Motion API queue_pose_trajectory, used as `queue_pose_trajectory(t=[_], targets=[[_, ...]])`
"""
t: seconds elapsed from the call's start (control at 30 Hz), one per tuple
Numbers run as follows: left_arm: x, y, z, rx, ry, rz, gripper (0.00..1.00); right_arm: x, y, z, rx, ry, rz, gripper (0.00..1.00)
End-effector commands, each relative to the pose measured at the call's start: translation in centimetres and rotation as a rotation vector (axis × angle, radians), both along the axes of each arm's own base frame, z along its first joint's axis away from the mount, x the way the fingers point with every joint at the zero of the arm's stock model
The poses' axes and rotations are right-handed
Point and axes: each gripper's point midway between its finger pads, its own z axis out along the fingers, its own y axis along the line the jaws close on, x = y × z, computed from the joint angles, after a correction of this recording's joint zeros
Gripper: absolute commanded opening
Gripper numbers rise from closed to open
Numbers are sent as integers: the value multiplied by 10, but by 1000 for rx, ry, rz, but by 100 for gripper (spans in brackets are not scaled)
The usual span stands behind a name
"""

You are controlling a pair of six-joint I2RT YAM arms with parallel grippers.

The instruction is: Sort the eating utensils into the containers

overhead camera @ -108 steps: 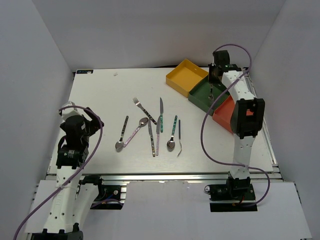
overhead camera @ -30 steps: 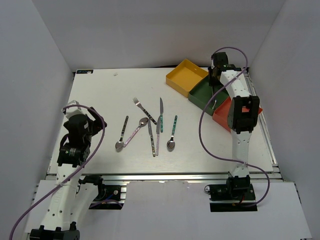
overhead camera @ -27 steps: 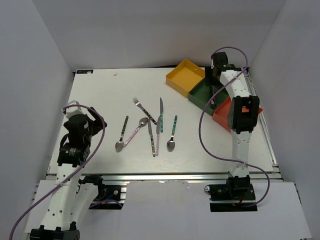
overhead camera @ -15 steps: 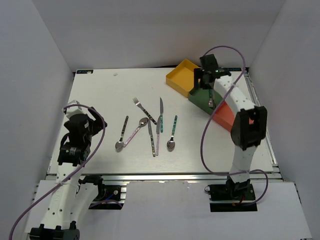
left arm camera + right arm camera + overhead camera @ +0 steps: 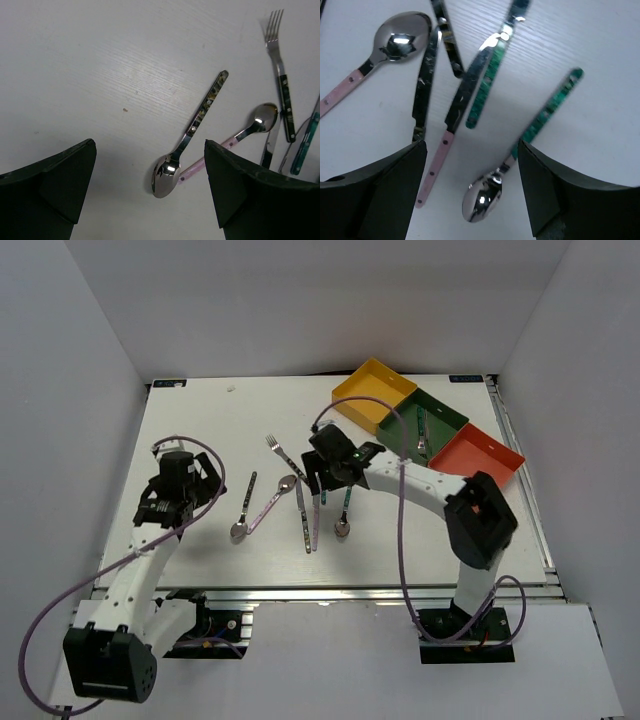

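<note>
Several eating utensils lie mid-table: a fork [image 5: 288,460], a patterned-handle spoon [image 5: 243,508], a pink spoon [image 5: 272,500], a patterned knife [image 5: 302,517], a pink knife [image 5: 316,520] and a teal spoon [image 5: 345,512]. My right gripper [image 5: 325,478] hovers open over this group. In the right wrist view the right gripper [image 5: 471,145] holds nothing and stands above the pink knife [image 5: 447,142] and teal spoon [image 5: 530,135]. My left gripper [image 5: 150,145] is open to the left of the patterned spoon [image 5: 190,140]. The containers stand at the back right: yellow [image 5: 352,390], green [image 5: 448,416], red [image 5: 477,452].
A utensil [image 5: 420,432] lies inside the green tray. A teal knife [image 5: 487,85] crosses the pink knife's blade. The table's left half, around my left gripper [image 5: 203,483], holds nothing else. White walls enclose the table on three sides.
My right arm has swung from the green tray to the utensil group mid-table, jaws open and empty. My left arm has lowered to the left of the patterned spoon.
</note>
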Motion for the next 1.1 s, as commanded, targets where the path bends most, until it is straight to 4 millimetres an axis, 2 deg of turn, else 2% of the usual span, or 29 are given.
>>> queue_pose_trajectory(t=[0.0, 0.03, 0.07, 0.1, 0.13, 0.27, 0.33, 0.5, 0.6, 0.7, 0.73, 0.8, 0.83, 0.87, 0.9, 1.0, 1.03, 1.07], targets=[[5, -3, -5, -6, 12, -6, 98, 38, 64, 38, 111, -134, 194, 76], [6, -4, -5, -8, 7, -7, 98, 46, 72, 15, 65, -116, 225, 75], [5, -4, -7, -11, 6, -9, 98, 54, 79, 13, 50, -124, 247, 74], [6, -7, -8, -21, 4, -23, 98, 69, 91, 33, 40, -163, 285, 72], [6, -9, -8, -26, 2, -31, 98, 77, 97, 1, -13, -124, 302, 69], [6, -14, -14, -36, 21, -62, 98, 109, 112, -16, -74, -142, 317, 66], [7, -18, -17, -47, 31, -80, 98, 118, 116, -27, -79, -144, 317, 59], [7, -23, -19, -54, 38, -105, 98, 123, 119, -60, -79, -127, 355, 48], [7, -26, -17, -59, 29, -115, 98, 124, 117, -72, -94, -120, 350, 42], [7, -27, -16, -61, 27, -121, 98, 125, 111, -86, -134, -121, 372, 28], [7, -27, -15, -62, 24, -122, 98, 125, 110, -84, -133, -127, 369, 17], [7, -28, -17, -64, 30, -127, 98, 127, 110, -83, -127, -148, 365, 5], [7, -28, -17, -64, 30, -127, 98, 130, 111, -69, -111, -175, 357, 0], [7, -29, -18, -64, 32, -129, 98, 131, 113, -59, -95, -195, 357, 0], [7, -29, -18, -64, 35, -130, 98, 136, 115, -34, -69, -245, 346, 0], [6, -31, -18, -62, 33, -135, 98, 143, 110, 22, -35, -333, 309, 0], [6, -32, -17, -59, 32, -136, 98, 145, 98, 56, -8, -373, 275, 0], [6, -32, -17, -59, 30, -134, 98, 146, 89, 71, 8, -387, 249, 0]])
